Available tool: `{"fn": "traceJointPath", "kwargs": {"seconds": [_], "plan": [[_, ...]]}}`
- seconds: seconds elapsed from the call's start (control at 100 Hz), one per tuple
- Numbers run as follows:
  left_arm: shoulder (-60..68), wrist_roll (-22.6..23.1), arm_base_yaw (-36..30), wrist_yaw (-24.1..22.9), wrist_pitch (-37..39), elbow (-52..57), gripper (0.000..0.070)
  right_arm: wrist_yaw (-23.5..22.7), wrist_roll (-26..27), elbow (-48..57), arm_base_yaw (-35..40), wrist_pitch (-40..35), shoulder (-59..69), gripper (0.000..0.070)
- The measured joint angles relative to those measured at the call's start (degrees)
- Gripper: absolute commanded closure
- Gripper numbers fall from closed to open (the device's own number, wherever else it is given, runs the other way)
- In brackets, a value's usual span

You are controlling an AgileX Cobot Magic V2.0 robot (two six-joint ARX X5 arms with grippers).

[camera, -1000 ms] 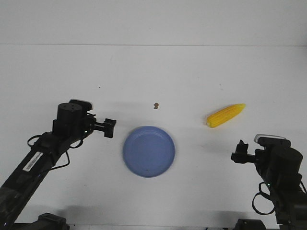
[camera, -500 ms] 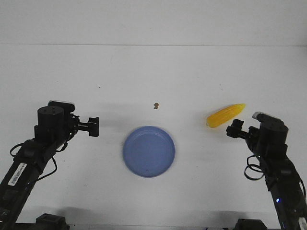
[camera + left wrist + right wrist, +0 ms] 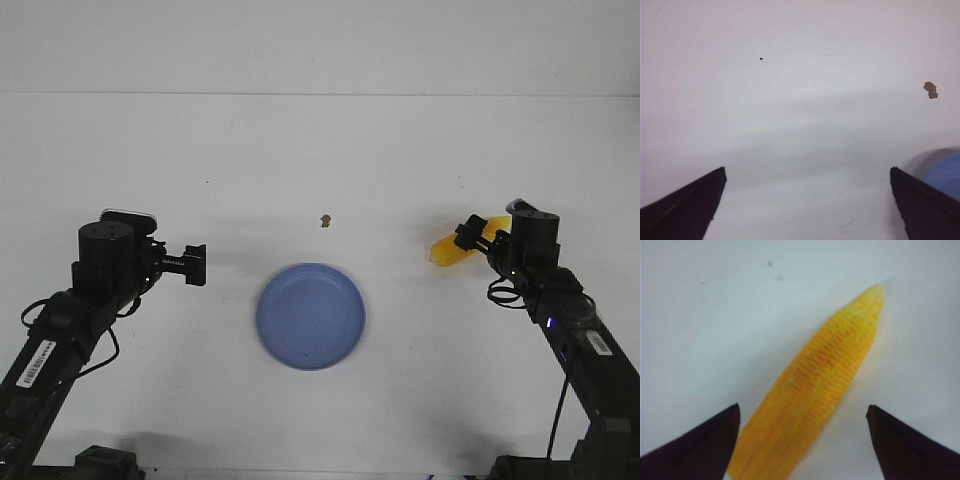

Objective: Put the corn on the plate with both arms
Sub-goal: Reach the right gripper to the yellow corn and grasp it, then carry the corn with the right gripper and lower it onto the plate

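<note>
- Front view: the corn [image 3: 447, 248] lies on the white table [image 3: 320, 150] to the right of the plate [image 3: 311, 315] and well apart from it. Its long axis runs on a slant, with the blunt end nearer the plate and the tapered tip pointing away to the right and farther back. The right gripper [image 3: 468, 234] sits over the middle of the cob and hides part of it. The left gripper [image 3: 196, 265] hangs to the left of the plate, near its left rim and well apart from the corn, so the right arm is plainly the nearer one. A tiny brown speck [image 3: 325, 220] lies beyond the plate.
- Left wrist view: the left gripper [image 3: 807, 202] has its two dark fingers [image 3: 687, 210] spread wide with nothing between them but bare table. The plate's blue edge [image 3: 946, 172] shows beside one finger, and the speck [image 3: 930, 89] lies farther off.
- Right wrist view: the right gripper [image 3: 802, 440] is spread wide too, and the corn [image 3: 815, 385] lies between the fingers [image 3: 695, 447], touching neither so far as can be seen. The cob runs lengthwise away from the gripper, tip farthest, leaning slightly across the gap. Judged from this, a closing squeeze would meet the cob across its width near the thick end.
</note>
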Motion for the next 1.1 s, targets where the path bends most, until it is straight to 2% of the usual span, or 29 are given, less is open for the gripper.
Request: {"fn": "traceJointPath", "kwargs": {"seconds": [0.14, 0.71, 0.76, 0.85, 0.88, 0.92, 1.1], "plan": [[0.0, 0.0, 0.0, 0.0, 0.0, 0.0, 0.0, -1.57, 1.29, 1.33, 0.0, 1.51, 4.0, 0.0164], [0.0, 0.0, 0.0, 0.0, 0.0, 0.0, 0.0, -1.81, 2.69, 3.43, 0.0, 2.21, 10.78, 0.017], [0.0, 0.0, 0.0, 0.0, 0.0, 0.0, 0.0, -1.86, 2.69, 3.43, 0.0, 2.21, 10.86, 0.0224], [0.0, 0.0, 0.0, 0.0, 0.0, 0.0, 0.0, -1.95, 2.69, 3.43, 0.0, 2.14, 10.93, 0.0471], [0.0, 0.0, 0.0, 0.02, 0.0, 0.0, 0.0, -2.08, 2.67, 3.43, 0.0, 2.21, 10.93, 0.0523], [0.0, 0.0, 0.0, 0.0, 0.0, 0.0, 0.0, -2.51, 2.56, 3.43, 0.0, 2.27, 10.93, 0.0542], [0.0, 0.0, 0.0, 0.0, 0.0, 0.0, 0.0, -8.17, 1.73, 3.45, -0.04, 2.56, 10.93, 0.0542]]}}
